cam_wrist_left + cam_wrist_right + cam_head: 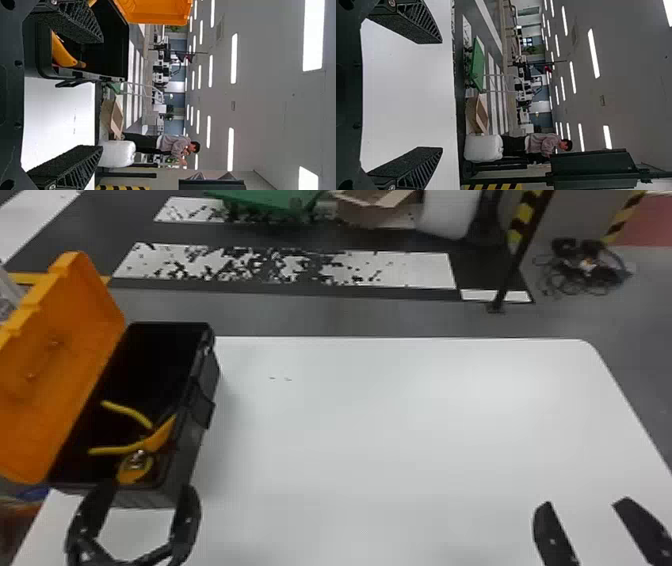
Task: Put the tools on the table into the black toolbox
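Tools w/ curved yellow handles [120,450] + a rounded yellow tool [131,476] are in the black plastic toolbox [184,460], orange plastic lid [60,340] open. L gripper [149,490] is at the box's near end, R gripper [585,503] over the white table [375,440], nr side. Fingers spread on both, nothing btwn 'em tbh.

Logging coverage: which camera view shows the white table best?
Head view: it shows most of the white table, with its far edge and far right corner. The left wrist view shows part beside the black toolbox; the right wrist view, a patch between the fingers of the right gripper.
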You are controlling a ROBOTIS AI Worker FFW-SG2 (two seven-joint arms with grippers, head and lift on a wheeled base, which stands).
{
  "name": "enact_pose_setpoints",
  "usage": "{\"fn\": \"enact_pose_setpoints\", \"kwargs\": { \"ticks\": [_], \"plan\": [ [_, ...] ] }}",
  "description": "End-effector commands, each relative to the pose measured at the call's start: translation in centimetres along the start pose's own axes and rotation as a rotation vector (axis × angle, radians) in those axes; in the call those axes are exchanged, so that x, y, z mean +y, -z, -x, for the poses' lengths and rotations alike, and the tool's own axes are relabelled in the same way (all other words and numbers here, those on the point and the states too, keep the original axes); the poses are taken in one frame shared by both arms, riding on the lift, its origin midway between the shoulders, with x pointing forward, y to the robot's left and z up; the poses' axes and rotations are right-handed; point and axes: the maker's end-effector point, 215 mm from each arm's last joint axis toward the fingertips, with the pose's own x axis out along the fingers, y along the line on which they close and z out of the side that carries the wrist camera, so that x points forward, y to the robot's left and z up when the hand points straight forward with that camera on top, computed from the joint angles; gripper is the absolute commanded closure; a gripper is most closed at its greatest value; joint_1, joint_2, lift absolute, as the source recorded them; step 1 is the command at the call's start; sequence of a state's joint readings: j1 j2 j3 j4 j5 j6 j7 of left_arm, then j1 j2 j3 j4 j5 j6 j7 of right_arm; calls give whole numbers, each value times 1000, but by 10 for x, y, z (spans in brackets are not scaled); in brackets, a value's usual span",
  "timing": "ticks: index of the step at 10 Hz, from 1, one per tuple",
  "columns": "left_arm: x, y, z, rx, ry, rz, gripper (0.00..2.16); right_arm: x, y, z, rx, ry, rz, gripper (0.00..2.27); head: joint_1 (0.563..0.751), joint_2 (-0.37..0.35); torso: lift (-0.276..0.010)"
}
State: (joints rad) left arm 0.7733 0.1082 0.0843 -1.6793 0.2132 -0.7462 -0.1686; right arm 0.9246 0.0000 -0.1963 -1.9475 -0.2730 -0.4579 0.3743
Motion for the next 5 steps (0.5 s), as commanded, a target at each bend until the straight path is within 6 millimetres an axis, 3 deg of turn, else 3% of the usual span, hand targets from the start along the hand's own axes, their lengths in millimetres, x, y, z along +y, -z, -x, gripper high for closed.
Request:
{"fn": "enact_pose_setpoints", "kwargs": {
  "ticks": [1, 5],
  "plan": [
    [-1, 1, 0, 1, 0, 2, 39, 0, 0, 0, -3, 2, 1, 43, 695, 11, -75],
    [0, 1, 0, 1, 0, 4, 39, 1, 1, 1, -8, 1, 0, 43, 695, 10, -75]
  ]
}}
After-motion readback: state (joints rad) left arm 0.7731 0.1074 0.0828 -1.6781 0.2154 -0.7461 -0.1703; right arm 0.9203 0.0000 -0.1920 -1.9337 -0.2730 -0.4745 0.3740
